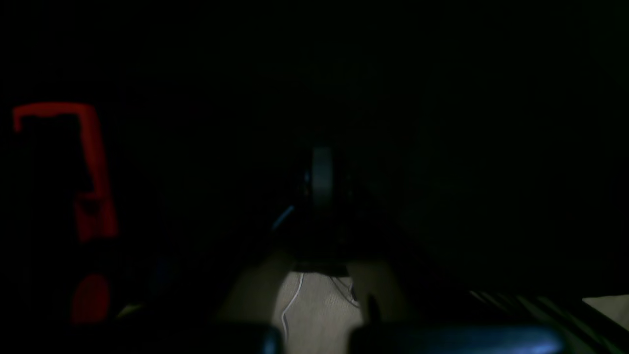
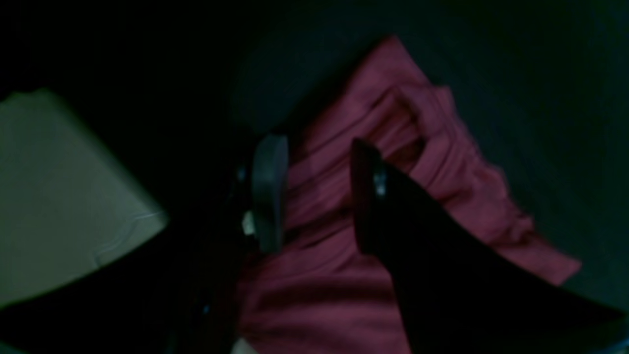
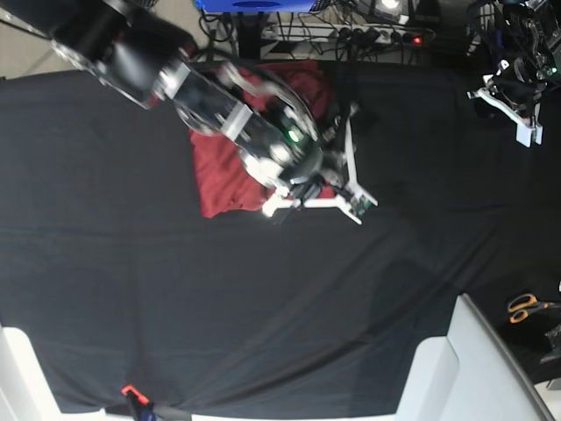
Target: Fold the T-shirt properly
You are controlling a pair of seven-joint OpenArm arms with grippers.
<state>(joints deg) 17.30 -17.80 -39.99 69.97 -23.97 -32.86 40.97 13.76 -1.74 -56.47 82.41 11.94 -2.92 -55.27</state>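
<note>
The dark red T-shirt (image 3: 219, 180) lies fairly flat but wrinkled on the black cloth (image 3: 175, 289) at the back centre, partly hidden by my right arm. In the right wrist view the T-shirt (image 2: 334, 275) shows wrinkled folds and fills the middle. My right gripper (image 2: 317, 196) hovers over it with its fingers apart and cloth visible in the gap, none of it pinched. In the base view the right gripper (image 3: 308, 189) is at the shirt's right edge. My left gripper (image 3: 519, 101) is drawn back at the far right corner, away from the shirt. The left wrist view is nearly black, with one grey pad (image 1: 322, 177) showing.
Orange-handled scissors (image 3: 526, 306) lie off the cloth at the right. A white panel (image 3: 473, 368) rises at the front right corner. A power strip (image 3: 377, 35) and cables run along the back edge. A small orange clamp (image 3: 130, 390) sits on the front edge.
</note>
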